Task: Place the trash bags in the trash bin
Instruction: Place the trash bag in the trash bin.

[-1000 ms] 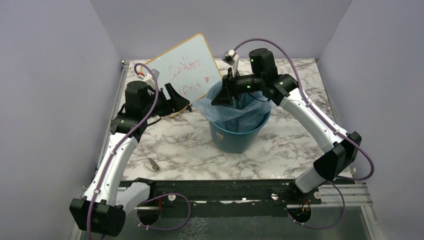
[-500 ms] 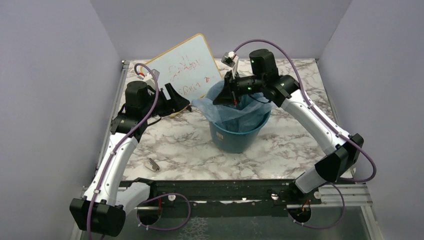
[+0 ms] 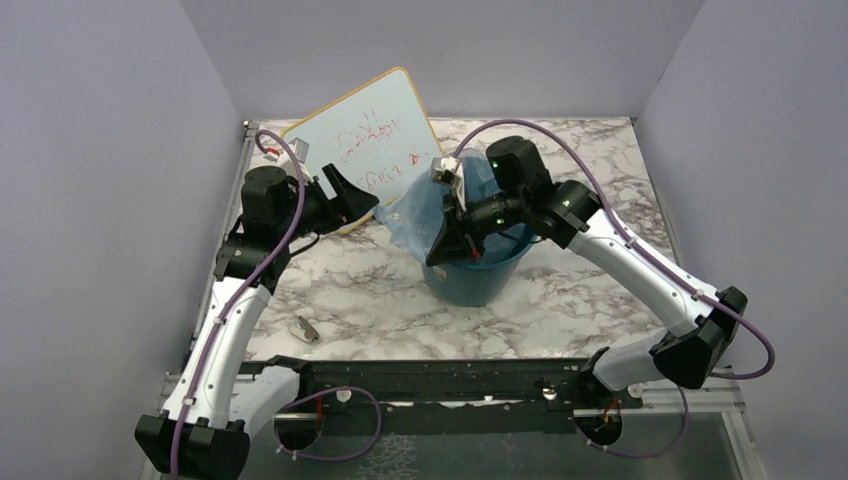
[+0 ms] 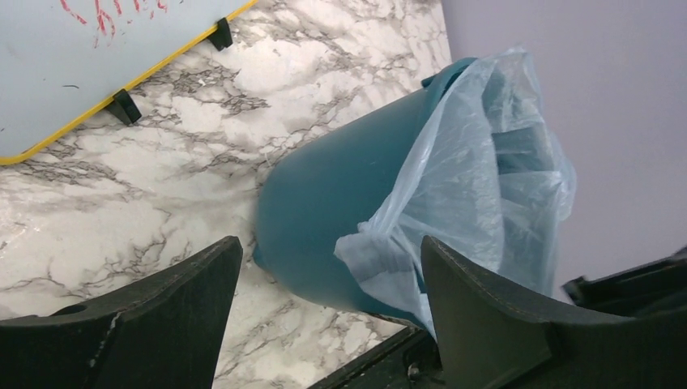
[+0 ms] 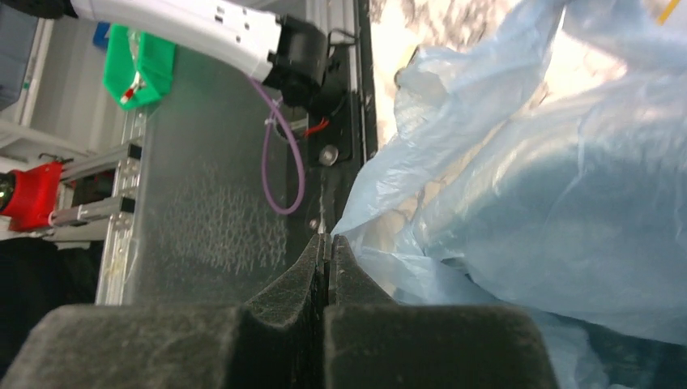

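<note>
The teal trash bin (image 3: 482,285) stands mid-table with the pale-blue trash bag (image 3: 408,215) draped in and over its mouth. My right gripper (image 3: 440,255) reaches down over the bin's near-left rim. In the right wrist view that gripper (image 5: 328,237) is shut, with an edge of the trash bag (image 5: 526,186) running in at the fingertips. My left gripper (image 3: 350,195) hovers open to the left of the bin. In the left wrist view the left gripper (image 4: 328,243) has nothing between its fingers, and beyond them are the bin (image 4: 324,203) and the bag (image 4: 478,162).
A whiteboard (image 3: 370,135) with red scribbles and a yellow rim leans at the back left, close behind the left gripper. A small grey object (image 3: 307,328) lies on the marble near the front left. The black mounting rail (image 3: 450,380) runs along the near edge.
The right gripper has shut and swung from the bin's far side down to its near-left rim, drawing the bag film with it. The left arm has shifted slightly and its jaws have widened a little.
</note>
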